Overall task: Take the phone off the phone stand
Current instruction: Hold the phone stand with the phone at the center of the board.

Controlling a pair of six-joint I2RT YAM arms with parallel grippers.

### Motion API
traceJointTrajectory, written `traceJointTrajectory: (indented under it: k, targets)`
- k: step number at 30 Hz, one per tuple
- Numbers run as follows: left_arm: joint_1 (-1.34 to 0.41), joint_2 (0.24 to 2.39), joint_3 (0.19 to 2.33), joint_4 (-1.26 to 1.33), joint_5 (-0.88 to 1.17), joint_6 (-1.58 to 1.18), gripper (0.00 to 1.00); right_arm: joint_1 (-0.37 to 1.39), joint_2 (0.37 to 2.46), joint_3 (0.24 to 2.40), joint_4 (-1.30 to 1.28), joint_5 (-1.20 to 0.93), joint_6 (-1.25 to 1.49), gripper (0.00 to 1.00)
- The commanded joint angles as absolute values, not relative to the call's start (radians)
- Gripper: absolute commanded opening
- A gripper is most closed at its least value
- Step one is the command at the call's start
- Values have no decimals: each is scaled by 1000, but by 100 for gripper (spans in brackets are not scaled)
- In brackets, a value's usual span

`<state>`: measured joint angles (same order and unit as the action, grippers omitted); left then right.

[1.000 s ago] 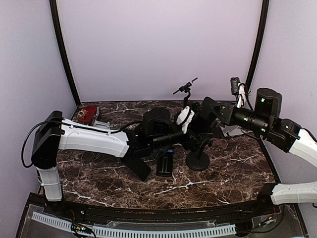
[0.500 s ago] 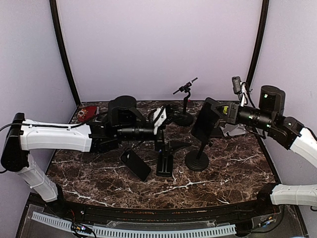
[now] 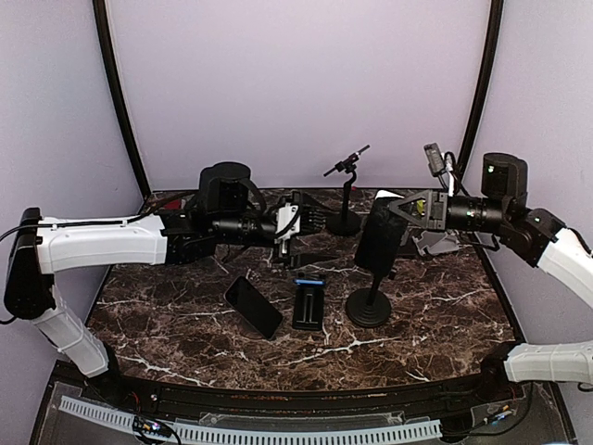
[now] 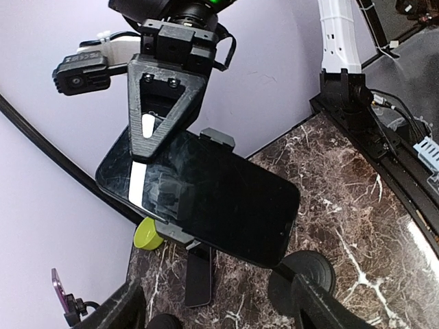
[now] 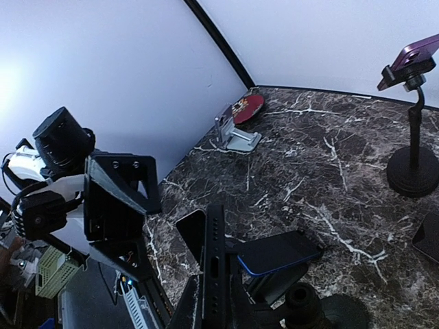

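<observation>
Found a dark phone [image 3: 252, 306] on the marble table [image 3: 445, 315] at seven o'clock, a blue-edged phone [image 3: 309, 302] propped just beside it at six. Saw a slim mast stand [image 3: 346, 195] at twelve, a silver bracket [image 5: 236, 137] and red disc [image 5: 247, 108] at ten.

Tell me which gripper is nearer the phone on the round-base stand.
Right. The right gripper is closed on the upper end of the phone; the left gripper hangs open to its left, well clear of it.

right jaws closed (edge-on, bottom centre) | blue-edged phone [image 5: 280, 252] lying on low stand [image 5: 266, 284] | purple phone [image 5: 413, 53] atop tall stand [image 5: 413, 164]
</observation>
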<state>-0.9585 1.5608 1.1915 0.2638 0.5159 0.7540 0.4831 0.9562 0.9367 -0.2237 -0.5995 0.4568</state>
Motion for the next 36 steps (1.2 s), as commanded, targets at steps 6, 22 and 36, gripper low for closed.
traceJointTrajectory:
  k: [6, 22, 36]
  targets:
    - [-960, 1636, 1271, 244, 484, 929, 61, 479, 972, 1000, -156, -820, 454, 0]
    - [-985, 1746, 1397, 272, 565, 1058, 54, 479, 981, 989, -141, -884, 446, 0]
    - [-1022, 1739, 1371, 313, 639, 1038, 32, 479, 990, 954, -119, -924, 430, 0]
